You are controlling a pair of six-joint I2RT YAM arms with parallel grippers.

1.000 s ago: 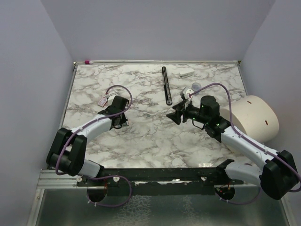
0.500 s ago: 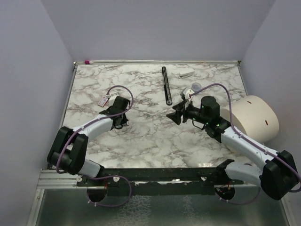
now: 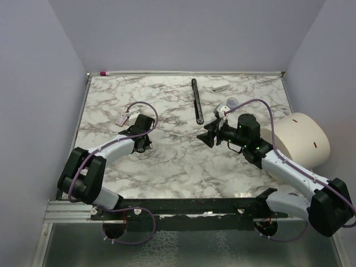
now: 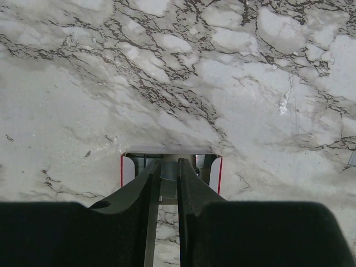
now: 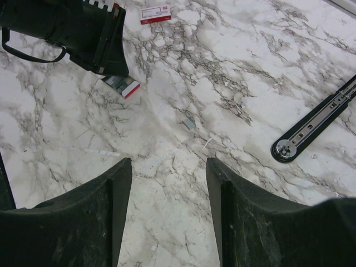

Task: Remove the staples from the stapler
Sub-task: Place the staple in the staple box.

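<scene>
The stapler [image 3: 196,100], a thin black bar, lies at the back middle of the marble table; its rounded end shows in the right wrist view [image 5: 311,125]. A short grey strip of staples [image 5: 188,123] and a loose staple [image 5: 208,143] lie on the table ahead of my right gripper [image 5: 168,167], which is open and empty; it also shows in the top view [image 3: 207,137]. My left gripper [image 4: 169,169] is nearly shut on a grey strip of staples, its tips over a small red-and-white box [image 4: 214,169]. The top view shows the left gripper [image 3: 143,146] low on the table's left.
The small box [image 5: 121,85] lies at the left gripper's tip. A red-and-white label [image 5: 155,13] lies further back. A white block [image 3: 220,86] and a small round piece [image 3: 231,102] sit near the stapler. A large white cylinder [image 3: 303,139] stands at the right edge.
The left arm has shifted slightly to the right. The right arm has hardly moved.
</scene>
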